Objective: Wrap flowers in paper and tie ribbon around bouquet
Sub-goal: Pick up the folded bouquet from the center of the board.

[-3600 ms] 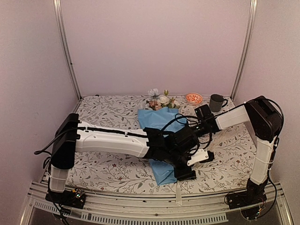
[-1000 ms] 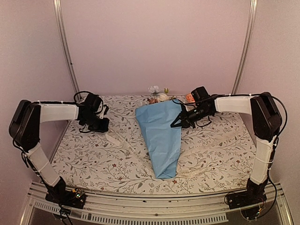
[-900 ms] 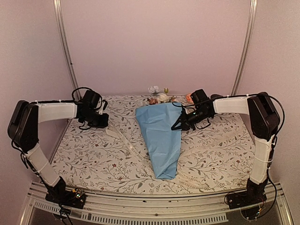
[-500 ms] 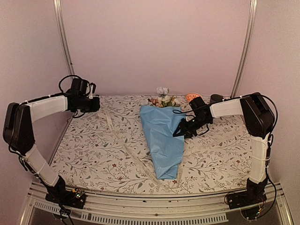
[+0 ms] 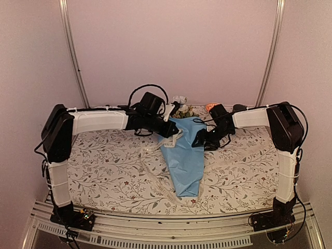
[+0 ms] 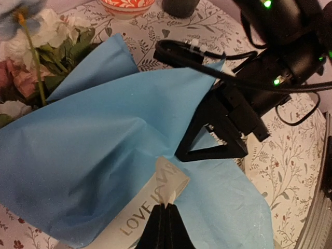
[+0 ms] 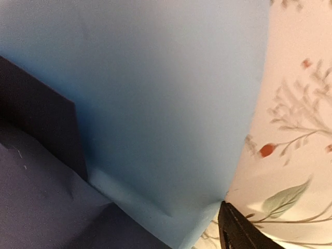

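Already the paper point(image 5: 184, 153) cones the flowers point(image 5: 182, 109); left gripper point(image 6: 166, 208) pinches the ribbon point(image 6: 167, 182) over it, right gripper point(image 5: 199, 140) parted; tying remains.

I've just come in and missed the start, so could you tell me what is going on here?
The flowers are already rolled into a cone of blue paper lying on the tablecloth. The left gripper is shut on the cream ribbon and holds it above the cone's wide end, while the rest trails across the cloth. The right gripper is open at the cone's right edge. I see no knot yet.
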You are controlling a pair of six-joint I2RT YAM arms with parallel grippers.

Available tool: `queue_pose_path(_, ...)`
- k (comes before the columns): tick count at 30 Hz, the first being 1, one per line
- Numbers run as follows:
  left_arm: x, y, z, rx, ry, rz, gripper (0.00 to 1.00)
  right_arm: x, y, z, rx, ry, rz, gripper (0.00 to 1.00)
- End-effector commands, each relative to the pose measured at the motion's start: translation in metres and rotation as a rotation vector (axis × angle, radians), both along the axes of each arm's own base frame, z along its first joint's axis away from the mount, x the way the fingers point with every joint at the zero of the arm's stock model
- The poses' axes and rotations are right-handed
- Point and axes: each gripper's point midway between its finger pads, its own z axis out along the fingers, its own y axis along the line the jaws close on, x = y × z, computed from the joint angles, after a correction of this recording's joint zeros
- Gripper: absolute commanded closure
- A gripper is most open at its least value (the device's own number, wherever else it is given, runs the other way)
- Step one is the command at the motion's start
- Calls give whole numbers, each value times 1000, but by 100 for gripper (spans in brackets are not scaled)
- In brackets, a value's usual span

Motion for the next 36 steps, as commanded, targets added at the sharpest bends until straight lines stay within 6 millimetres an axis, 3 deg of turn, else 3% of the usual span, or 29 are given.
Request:
queue_pose_path(1, 10, 3, -74, 176, 113, -22, 100, 30, -27, 4, -89, -68, -72, 30)
queue_pose_path(4, 17, 4, -90, 237, 129, -17, 100, 41, -32, 3, -70, -76, -73, 22)
queue_pose_path(8, 19, 7, -105, 284, 142, -18, 100, 52, -18, 8, 31, -110, 5, 10)
queue_pose_path(14, 24, 7, -117, 309, 153, -19, 100, 68, -12, 1, 236, -80, 38, 9)
queue_pose_path(20, 26, 9, -124, 326, 159, -17, 100, 56, 5, -24, 424, 73, 77, 11)
queue_pose_path(29, 30, 14, -134, 340, 168, -6, 100, 47, 30, 4, 646, 136, 126, 16)
queue_pose_path(33, 32, 14, -134, 330, 172, -5, 100, 49, 43, 9, 659, 147, 137, 26)
queue_pose_path(36, 32, 15, -132, 328, 170, -7, 100, 48, 45, 11, 681, 159, 139, 57)
